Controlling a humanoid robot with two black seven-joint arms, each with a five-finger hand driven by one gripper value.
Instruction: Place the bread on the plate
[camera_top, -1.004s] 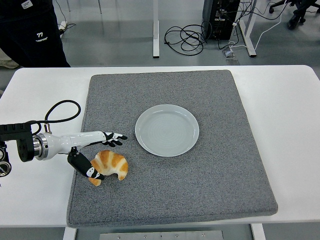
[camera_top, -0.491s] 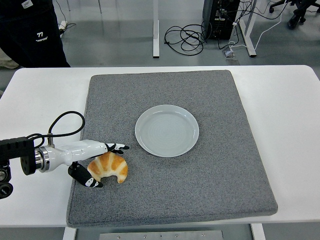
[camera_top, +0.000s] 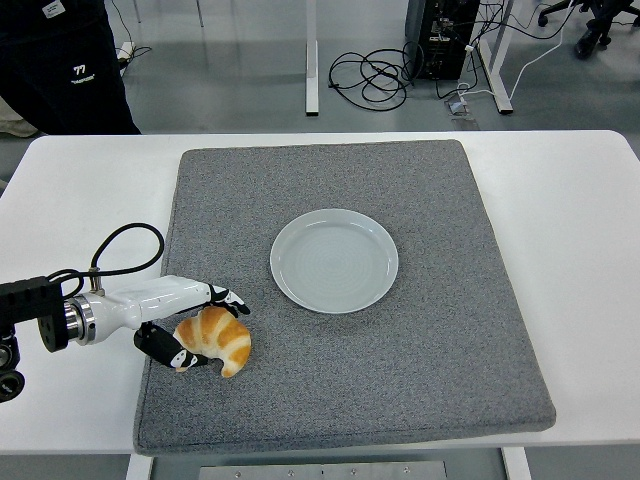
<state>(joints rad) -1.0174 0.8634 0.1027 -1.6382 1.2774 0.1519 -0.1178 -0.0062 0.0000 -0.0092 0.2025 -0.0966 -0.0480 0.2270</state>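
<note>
Head view: the round pale grey-green ceramic plate sits near the middle of the square grey felt mat with nothing on it. The golden-brown crescent-shaped croissant lies near the mat's left edge, toward its near-left corner, long axis roughly left to right, tips curving toward the near edge. The left hand pinches the croissant's left end between thumb and fingers.

Left arm cut off at left edge, person cropped at top
</note>
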